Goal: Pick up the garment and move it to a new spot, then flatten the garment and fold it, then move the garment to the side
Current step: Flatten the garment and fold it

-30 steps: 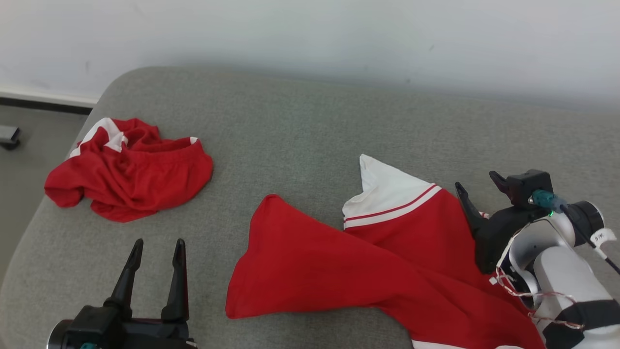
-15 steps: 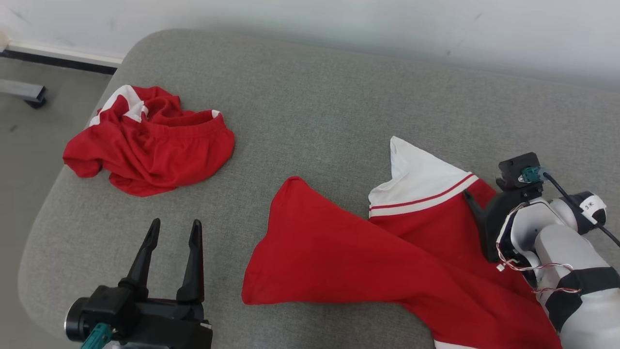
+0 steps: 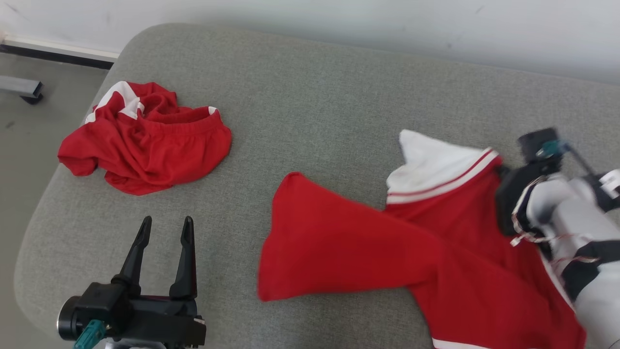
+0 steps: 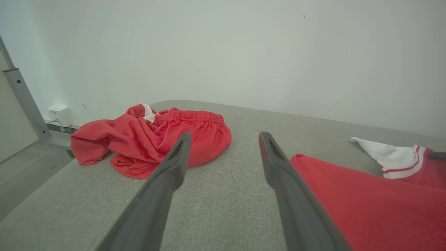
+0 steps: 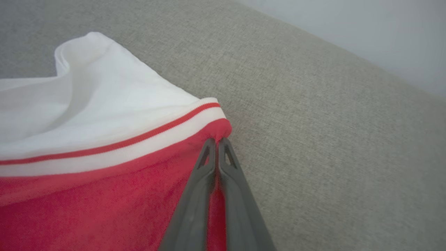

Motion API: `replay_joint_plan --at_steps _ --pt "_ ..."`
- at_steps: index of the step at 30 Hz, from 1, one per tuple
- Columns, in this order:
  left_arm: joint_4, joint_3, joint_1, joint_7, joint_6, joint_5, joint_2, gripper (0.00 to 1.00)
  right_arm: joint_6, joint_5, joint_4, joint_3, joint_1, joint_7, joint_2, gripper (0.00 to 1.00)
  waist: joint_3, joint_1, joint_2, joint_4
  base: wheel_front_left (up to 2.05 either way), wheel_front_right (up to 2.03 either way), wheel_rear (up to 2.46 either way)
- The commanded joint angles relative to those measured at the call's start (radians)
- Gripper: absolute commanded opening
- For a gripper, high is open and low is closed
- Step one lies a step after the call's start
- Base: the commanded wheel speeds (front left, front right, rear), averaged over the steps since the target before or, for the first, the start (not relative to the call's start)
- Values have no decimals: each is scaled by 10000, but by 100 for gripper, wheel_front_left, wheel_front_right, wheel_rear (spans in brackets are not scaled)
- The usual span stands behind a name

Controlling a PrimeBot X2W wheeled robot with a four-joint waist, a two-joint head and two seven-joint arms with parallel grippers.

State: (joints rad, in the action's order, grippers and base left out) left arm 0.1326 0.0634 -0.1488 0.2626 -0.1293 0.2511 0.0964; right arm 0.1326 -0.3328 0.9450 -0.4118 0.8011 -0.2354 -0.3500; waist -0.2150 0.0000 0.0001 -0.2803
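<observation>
Crumpled red shorts (image 3: 145, 145) lie on the grey cushion (image 3: 315, 106)

Open grey cushion (image 3: 315, 111) between garment (image 3: 348, 242) and red shorts (image 3: 145, 145), wall (image 3: 339, 19) behind

The grey cushion (image 3: 315, 97) is viewed from above by the head camera, faced forward and down. It is skimmed low by the left wrist camera, aimed at the wall (image 4: 223, 52). The white sleeve (image 3: 431, 160) of the garment (image 3: 363, 242), seen very closely from the right wrist, is shared by all three views.
</observation>
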Motion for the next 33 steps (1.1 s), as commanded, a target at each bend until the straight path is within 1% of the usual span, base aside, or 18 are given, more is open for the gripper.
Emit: replay_joint_plan --at_steps 1,2,6,10,14,15,16,19,25,29,33 --pt "17 -43 -99 32 -8 -36 -44 100 -35 85 60 222 491 394 -396 0 15 0 -1 81 0 0 0" --pt "17 -43 -99 32 -8 -36 -44 100 -35 85 60 222 491 394 -396 0 15 0 -1 81 0 0 0" --pt "8 -24 -58 32 -13 -96 -64 100 -34 282 272 692 1125 1031 -835 0 69 0 -1 158 0 0 0" --pt "34 81 -81 32 -3 -41 -18 100 -34 506 660 1110 1621 1242 -1277 0 85 0 -1 172 0 0 0" --pt "53 166 -89 32 -4 20 35 100 -32 711 1163 1660 1756 1500 -1361 0 68 0 -1 157 0 0 0" --pt "47 185 -83 32 -5 19 31 100 -32 759 1232 1739 1741 1603 -1306 97 53 0 -1 157 0 0 0" --pt "51 177 -75 32 -5 20 45 100 -32 794 1308 1809 1699 1704 -1234 100 60 0 -1 176 0 0 0" --pt "81 182 -18 32 -4 15 80 100 -32 925 1485 2008 1598 2069 -1157 100 137 0 -1 274 0 0 0" --pt "135 111 255 32 -4 -53 207 100 -32 1049 1434 2291 1368 3221 -990 100 590 0 -1 619 0 0 0" --pt "120 -14 453 32 -5 -32 311 100 -32 927 1025 2457 1011 4243 -775 100 959 0 -1 921 0 0 0" --pt "22 -182 785 32 -3 -139 330 100 -32 725 294 2561 269 4788 -479 100 1276 0 -1 1293 0 0 0"
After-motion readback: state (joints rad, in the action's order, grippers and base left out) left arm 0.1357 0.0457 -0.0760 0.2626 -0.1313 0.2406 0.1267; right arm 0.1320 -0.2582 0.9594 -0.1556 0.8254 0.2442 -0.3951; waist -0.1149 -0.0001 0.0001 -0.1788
